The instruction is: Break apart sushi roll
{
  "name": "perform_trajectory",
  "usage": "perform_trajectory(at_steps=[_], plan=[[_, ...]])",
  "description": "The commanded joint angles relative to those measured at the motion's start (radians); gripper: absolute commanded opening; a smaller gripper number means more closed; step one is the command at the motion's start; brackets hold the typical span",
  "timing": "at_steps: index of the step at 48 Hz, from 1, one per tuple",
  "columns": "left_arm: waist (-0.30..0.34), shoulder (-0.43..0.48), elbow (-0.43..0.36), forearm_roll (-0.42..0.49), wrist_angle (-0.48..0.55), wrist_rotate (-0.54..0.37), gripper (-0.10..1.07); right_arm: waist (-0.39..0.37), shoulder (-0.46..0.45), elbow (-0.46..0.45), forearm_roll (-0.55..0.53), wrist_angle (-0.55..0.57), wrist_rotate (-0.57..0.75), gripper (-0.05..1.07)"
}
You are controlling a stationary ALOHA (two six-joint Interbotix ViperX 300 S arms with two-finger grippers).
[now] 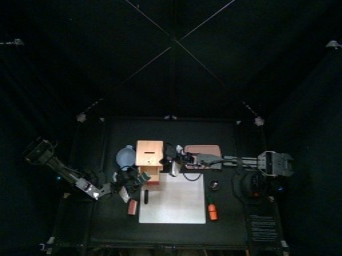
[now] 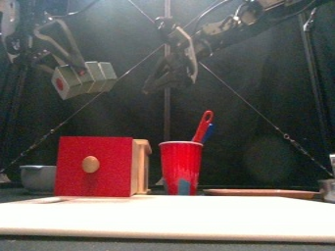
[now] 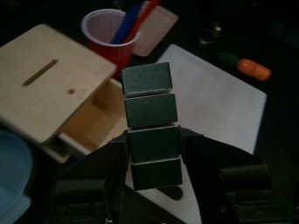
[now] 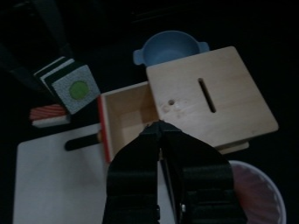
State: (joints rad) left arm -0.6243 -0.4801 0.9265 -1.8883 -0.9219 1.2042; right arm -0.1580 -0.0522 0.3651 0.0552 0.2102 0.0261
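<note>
Clamped in the left tool (image 3: 152, 156), jaws spread wide around it: the sushi roll (image 3: 149, 114), four dark green segments in a row. Gripped at the nearest segments, the rest jutting forward past the fingertips. Raised well clear of the tabletop (image 3: 197, 45).

Beneath and ahead of that tool: a wooden box (image 3: 52, 79) with a slot in its lid, beside a white board (image 3: 222, 96). Further out, past the box, a red cup (image 3: 114, 35) with utensils inside, and an orange item (image 3: 251, 67) off the board's far edge.

Right tool (image 4: 162, 131) pinched fully closed, gripping nothing, poised above the same wooden box. Off to its side, the roll's white end face with a green centre. Beyond the box, a blue bowl (image 4: 170, 45).

Step in hand, by judgement: presenting the lifted roll for the second grip; no segment separated yet. Next move: opening the right tool, bringing it across to the free outer segments, closing there, then pulling or bending away against the left grip. Risk: slipping off the smooth sides, or grabbing too close to the left jaws to part anything.
</note>
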Motion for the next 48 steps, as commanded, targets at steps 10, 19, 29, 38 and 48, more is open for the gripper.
perform_trajectory(at_steps=[10,19,29,38,48], plan=[[0.117,-0.003,0.008,0.170,0.295,0.000,0.69,0.124,-0.210,0.170,-0.006,-0.104,-0.005,0.09],[0.229,0.018,0.003,0.218,0.491,-0.002,0.69,0.195,-0.270,0.293,-0.008,-0.278,-0.012,0.29],[0.319,0.080,-0.035,0.278,0.624,-0.002,0.69,0.236,-0.255,0.373,-0.040,-0.488,-0.003,0.73],[0.333,0.133,-0.087,0.350,0.649,-0.003,0.69,0.242,-0.222,0.383,-0.049,-0.572,-0.003,1.07],[0.334,0.166,-0.129,0.373,0.647,-0.002,0.69,0.241,-0.183,0.377,-0.029,-0.592,0.000,1.01]])
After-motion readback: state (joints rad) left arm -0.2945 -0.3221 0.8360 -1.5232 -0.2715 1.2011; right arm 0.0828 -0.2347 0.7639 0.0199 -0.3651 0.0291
